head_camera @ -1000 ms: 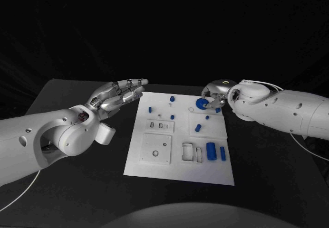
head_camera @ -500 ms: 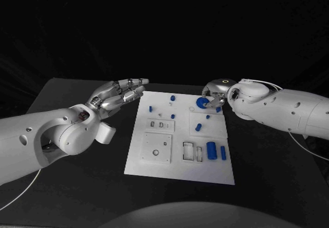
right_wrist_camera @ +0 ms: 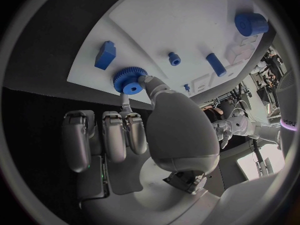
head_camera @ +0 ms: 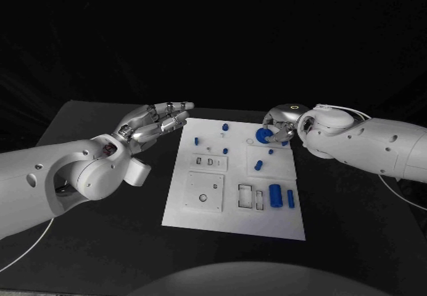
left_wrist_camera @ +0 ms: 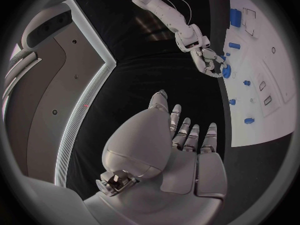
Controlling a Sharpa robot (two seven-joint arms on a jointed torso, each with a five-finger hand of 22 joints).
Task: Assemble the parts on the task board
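A black table (head_camera: 98, 123) holds a white task board (head_camera: 233, 216) at its middle, seen from above. Two white robot arms reach in from either side.

The right hand (head_camera: 281, 126) is over the far right corner of the board. It pinches a blue gear (head_camera: 263, 134) between its thumb and a finger, with its other fingers curled alongside. In the right wrist view the gear (right_wrist_camera: 130, 80) sits at the fingertips, just above the white surface near the board's edge; whether it touches the board cannot be told.

The left hand (head_camera: 153, 125) hovers over the table just left of the board's far left corner. Its fingers are extended and slightly spread, and it holds nothing. The left wrist view shows the same hand (left_wrist_camera: 181, 150) open, palm toward the board.

Small blue parts are scattered over the board. A blue cylinder (head_camera: 275, 195) lies on the near right part, with a slimmer blue pin (head_camera: 290, 197) just to its right. A short blue peg (head_camera: 258, 164) lies near the middle right. Further small blue pegs (head_camera: 224, 127) stand toward the far edge. Near the left side is a square plate (head_camera: 203, 192) with a round hole.
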